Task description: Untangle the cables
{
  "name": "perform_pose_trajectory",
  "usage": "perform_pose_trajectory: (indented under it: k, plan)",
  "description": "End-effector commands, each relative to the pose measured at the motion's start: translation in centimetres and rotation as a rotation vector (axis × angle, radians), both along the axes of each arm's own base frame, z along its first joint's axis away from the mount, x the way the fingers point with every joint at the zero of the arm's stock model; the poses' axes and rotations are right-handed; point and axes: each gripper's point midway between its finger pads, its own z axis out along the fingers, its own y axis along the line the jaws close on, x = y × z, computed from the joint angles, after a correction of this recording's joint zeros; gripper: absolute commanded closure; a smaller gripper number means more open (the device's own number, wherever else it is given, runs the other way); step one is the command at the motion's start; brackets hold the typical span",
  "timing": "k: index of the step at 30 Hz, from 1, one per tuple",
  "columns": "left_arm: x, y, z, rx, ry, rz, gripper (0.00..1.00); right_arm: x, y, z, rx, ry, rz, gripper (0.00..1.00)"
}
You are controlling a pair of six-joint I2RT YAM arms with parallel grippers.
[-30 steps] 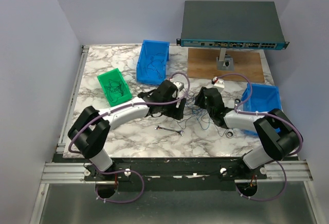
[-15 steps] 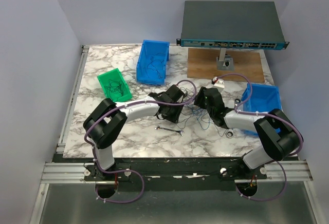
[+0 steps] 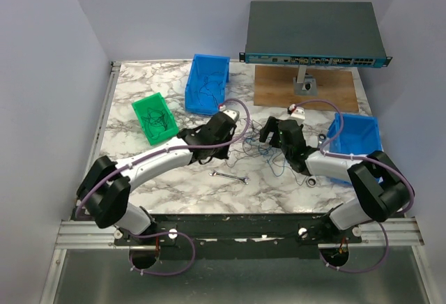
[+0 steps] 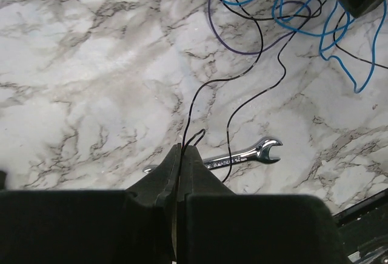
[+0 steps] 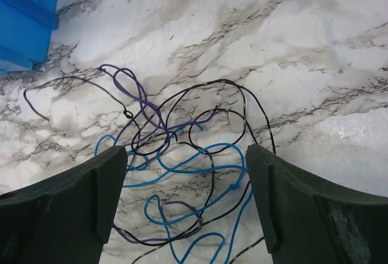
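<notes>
Cables [image 3: 261,152]: blue, black and purple strands, loosely knotted at the centre of the tabletop [image 3: 181,187], between both hands.
Left hand [image 4: 182,153]: pressed together on one black strand [image 4: 195,97] that runs toward 1 o'clock into the knot; probably held so it can be drawn clear.
Right hand [image 5: 185,155]: spread, straddling the knot, apparently poised to pin it.
Wrench [image 3: 230,176]: at 7 o'clock of the knot, untouched.

Soft, even overhead light fills every view, with no glare on the marble bench [image 3: 181,187]. The cables [image 5: 182,155] cast faint shadows just beside themselves. The left pincer [image 4: 183,150] looms dark and slightly soft-focused.
</notes>
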Motion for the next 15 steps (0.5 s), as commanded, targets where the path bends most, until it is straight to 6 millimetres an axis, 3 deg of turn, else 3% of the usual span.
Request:
perform_pose_trajectory:
  k: [1, 6, 10, 15]
  plan:
    - [0.2, 2.8, 1.5, 0.041, -0.042, 0.110, 1.00, -0.4, 0.3, -1.1, -0.017, 0.047, 0.035, 0.13]
    - [0.5, 4.4, 3.0, 0.067, -0.076, 0.180, 1.00, 0.0, -0.7, -4.1, -0.092, 0.153, -0.041, 0.23]
    - [1.0, 8.2, 5.4, 0.064, -0.122, 0.332, 1.00, 0.6, -3.3, -6.1, -0.178, 0.233, -0.218, 0.35]
    - [1.0, 13.9, 8.1, -0.129, -0.146, 0.553, 1.00, 0.5, -6.7, -6.9, -0.096, 0.271, -0.403, 0.41]
